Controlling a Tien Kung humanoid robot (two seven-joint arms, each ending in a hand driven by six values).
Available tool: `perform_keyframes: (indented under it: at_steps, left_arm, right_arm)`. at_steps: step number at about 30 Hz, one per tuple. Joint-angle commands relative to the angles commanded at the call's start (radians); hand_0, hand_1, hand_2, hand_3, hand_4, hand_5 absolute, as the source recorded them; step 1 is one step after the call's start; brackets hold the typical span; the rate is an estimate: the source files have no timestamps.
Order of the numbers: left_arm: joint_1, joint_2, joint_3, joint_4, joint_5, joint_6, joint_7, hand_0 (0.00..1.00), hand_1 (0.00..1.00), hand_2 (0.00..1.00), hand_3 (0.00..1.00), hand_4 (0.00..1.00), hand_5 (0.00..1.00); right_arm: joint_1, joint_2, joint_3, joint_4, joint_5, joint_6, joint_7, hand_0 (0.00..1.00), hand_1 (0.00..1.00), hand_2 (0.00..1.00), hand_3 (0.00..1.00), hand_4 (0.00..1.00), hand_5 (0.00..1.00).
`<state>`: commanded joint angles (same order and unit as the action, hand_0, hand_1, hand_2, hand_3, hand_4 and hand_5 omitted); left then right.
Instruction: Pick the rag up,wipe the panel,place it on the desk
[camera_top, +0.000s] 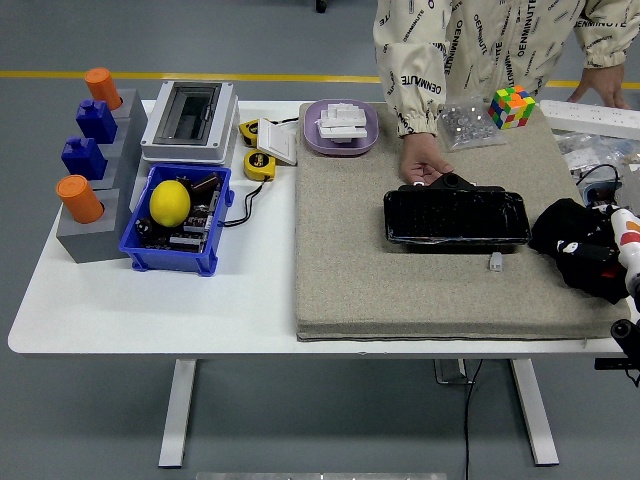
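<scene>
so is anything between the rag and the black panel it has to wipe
Nothing lies on the mat between the black rag and the panel. A person's hand holds the panel's far edge.

Cream jacket (470, 45) with black lettering

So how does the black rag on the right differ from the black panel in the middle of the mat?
The rag is a crumpled, matte heap, while the panel is a flat, glossy rectangle. The rag sits at the mat's right edge by the robot's right hand; the panel lies mid-mat, with a person's hand at its far edge. Both are black and rest on the mat.
</scene>
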<state>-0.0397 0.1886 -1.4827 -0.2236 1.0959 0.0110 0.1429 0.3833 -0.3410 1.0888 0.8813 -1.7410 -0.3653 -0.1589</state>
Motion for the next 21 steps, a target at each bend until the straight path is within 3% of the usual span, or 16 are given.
perform_keyframes:
  at_steps: [3, 4, 9, 10, 13, 15, 16, 21]
  left_arm:
    - [0.0, 0.0, -0.001, 0.0, 0.001, 0.0, 0.0, 0.61, 0.639, 0.652, 0.561, 0.624, 0.434]
    - [0.0, 0.0, -0.001, 0.0, 0.001, 0.0, 0.0, 0.609, 0.639, 0.653, 0.561, 0.625, 0.433]
    - [-0.002, 0.0, -0.003, -0.002, 0.003, 0.0, -0.001, 0.609, 0.639, 0.653, 0.561, 0.625, 0.433]
    - [-0.002, 0.0, -0.003, -0.001, 0.003, 0.0, -0.001, 0.61, 0.639, 0.653, 0.561, 0.625, 0.433]
    - [0.001, -0.001, -0.002, 0.0, 0.002, 0.0, 0.0, 0.61, 0.639, 0.653, 0.561, 0.625, 0.433]
    - [0.001, -0.001, 0.0, 0.0, 0.001, 0.0, 0.0, 0.61, 0.639, 0.653, 0.561, 0.625, 0.433]
    - [0.001, -0.001, 0.0, 0.0, 0.001, 0.0, 0.0, 0.609, 0.64, 0.653, 0.561, 0.625, 0.433]
    - [0.003, 0.0, 0.004, -0.001, -0.001, 0.0, 0.0, 0.609, 0.64, 0.653, 0.561, 0.625, 0.433]
  right_arm:
    - [-0.003, -0.002, 0.006, 0.004, 0.006, 0.012, 0.007, 0.849, 0.795, 0.851, 0.818, 0.998, 0.503]
    - [-0.005, -0.003, 0.008, 0.007, 0.01, 0.014, 0.01, 0.956, 0.883, 0.916, 0.91, 0.998, 0.631]
    - [-0.014, -0.008, 0.019, 0.023, 0.04, 0.05, 0.039, 0.956, 0.883, 0.916, 0.91, 0.998, 0.631]
    - [-0.015, -0.01, 0.021, 0.026, 0.04, 0.063, 0.043, 0.998, 0.995, 0.998, 0.998, 0.998, 0.766]
    - [-0.016, -0.01, 0.025, 0.028, 0.042, 0.092, 0.049, 0.998, 0.995, 0.998, 0.998, 0.998, 0.766]
    - [-0.018, -0.011, 0.028, 0.029, 0.043, 0.094, 0.055, 0.998, 0.995, 0.998, 0.998, 0.998, 0.766]
    - [-0.019, -0.011, 0.029, 0.029, 0.045, 0.093, 0.059, 0.998, 0.998, 0.998, 0.998, 0.998, 0.865]
    - [-0.026, -0.014, 0.049, 0.032, 0.091, 0.085, 0.076, 0.998, 0.998, 0.998, 0.998, 0.998, 0.865]
